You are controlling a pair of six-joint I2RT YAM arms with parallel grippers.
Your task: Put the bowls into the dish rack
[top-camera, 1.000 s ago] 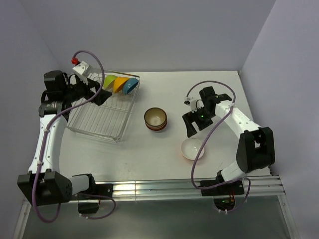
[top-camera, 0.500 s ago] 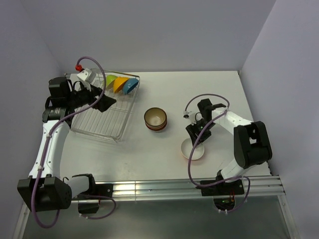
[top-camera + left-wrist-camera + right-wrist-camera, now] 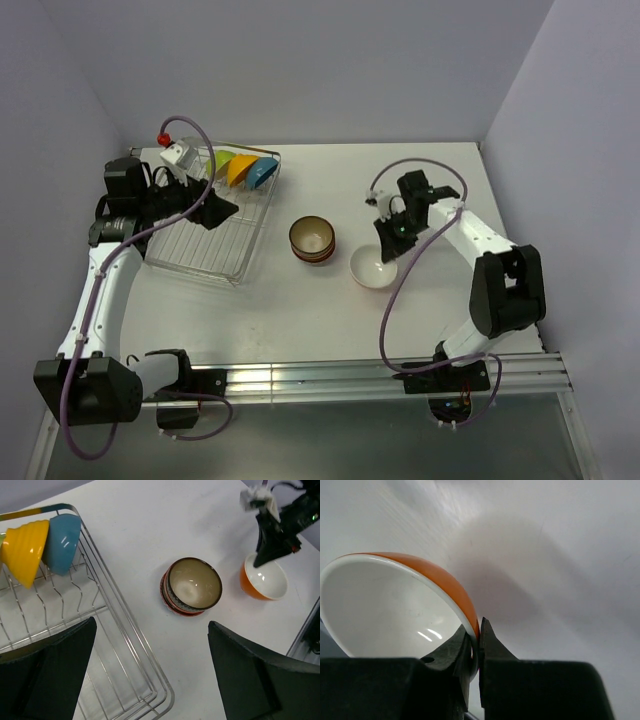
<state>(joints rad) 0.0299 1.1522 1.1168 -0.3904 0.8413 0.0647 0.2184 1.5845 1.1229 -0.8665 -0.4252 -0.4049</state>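
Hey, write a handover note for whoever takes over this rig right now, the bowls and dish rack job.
Left gripper: open, empty, above the rack.
Right gripper: shut on the orange bowl by its rim.
Done: green bowl, yellow bowl and blue bowl stand at the rack's far end.
Left: the orange bowl, then the stack of brown bowls beside the rack.

Cannot count the stack [image 3: 312,240]; perhaps three bowls. Cannot see the rack's [image 3: 220,250] left side from above, under the left arm [image 3: 100,290]. Cannot see the orange bowl's [image 3: 440,577] near rim behind the right fingers [image 3: 451,655].
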